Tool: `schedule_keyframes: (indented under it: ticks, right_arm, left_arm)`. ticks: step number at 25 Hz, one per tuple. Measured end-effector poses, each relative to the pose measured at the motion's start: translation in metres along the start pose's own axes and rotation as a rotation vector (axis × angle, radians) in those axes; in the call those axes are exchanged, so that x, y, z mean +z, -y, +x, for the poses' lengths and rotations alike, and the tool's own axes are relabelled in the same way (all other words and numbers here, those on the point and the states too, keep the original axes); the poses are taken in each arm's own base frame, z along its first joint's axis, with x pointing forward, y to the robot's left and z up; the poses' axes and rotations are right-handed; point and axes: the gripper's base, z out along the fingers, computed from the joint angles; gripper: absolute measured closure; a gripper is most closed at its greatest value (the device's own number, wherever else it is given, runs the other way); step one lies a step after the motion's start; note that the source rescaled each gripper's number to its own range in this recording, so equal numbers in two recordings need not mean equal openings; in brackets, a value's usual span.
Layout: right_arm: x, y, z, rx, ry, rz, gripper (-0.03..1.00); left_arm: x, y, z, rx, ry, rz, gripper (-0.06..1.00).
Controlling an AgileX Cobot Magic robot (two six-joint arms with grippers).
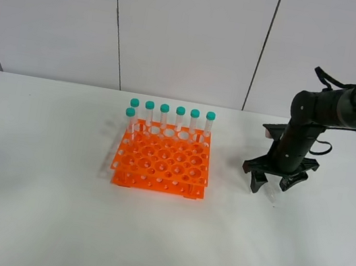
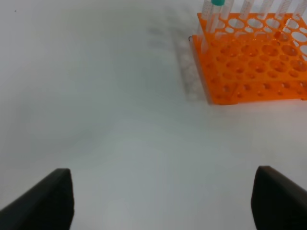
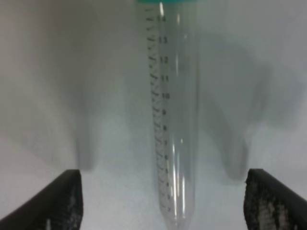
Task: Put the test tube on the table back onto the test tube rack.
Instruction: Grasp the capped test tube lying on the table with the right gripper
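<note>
DESK: What does the high camera give that the wrist cameras don't?

PHOTOGRAPHER: The whole scene. A bright orange plastic rack [image 1: 162,164], rectangular and gridded with round holes, stands near the middle of the large white matte table [image 1: 31,190]. Seven teal-capped tubes [image 1: 179,116] stand upright in it, six along the back row and one in the next row at the left corner. Well to the rack's right, the black right gripper [image 1: 271,187] hangs low over the tabletop, pointing down.

DESK: And the loose one?

PHOTOGRAPHER: Barely a glint from up high. The right wrist camera shows it plainly: a slim clear plastic test tube [image 3: 172,120] with printed graduation marks and a teal-green screw cap. It lies on the table, well apart from the rack, pointed tip toward the lens.

DESK: Fingers?

PHOTOGRAPHER: The right gripper's black fingers [image 3: 64,201] are spread wide, one on each side of the test tube, with bare table between each and the tube. They grip nothing. Whether their tips touch the table, I cannot tell.

DESK: The other arm?

PHOTOGRAPHER: Seen only through its own wrist camera. The left gripper [image 2: 163,201] has its fingers [image 2: 48,201] wide apart too, empty, over bare table. A corner of the rack and the lower parts of several tubes show ahead of it.
</note>
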Motion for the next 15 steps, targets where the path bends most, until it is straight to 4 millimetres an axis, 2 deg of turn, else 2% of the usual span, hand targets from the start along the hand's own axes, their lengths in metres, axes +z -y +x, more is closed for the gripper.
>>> schedule_keyframes:
  ticks: [5,9,15]
  right_arm:
    - [0.000,0.000,0.001,0.004,-0.014,-0.005,0.12]
    - [0.000,0.002,0.002,0.010,-0.022,-0.006,0.20]
    - [0.010,0.006,0.004,0.016,-0.054,-0.008,0.21]
  left_arm:
    - [0.000,0.000,0.000,0.000,0.000,0.000,0.18]
    - [0.000,0.000,0.000,0.000,0.000,0.000,0.18]
    - [0.000,0.000,0.000,0.000,0.000,0.000,0.18]
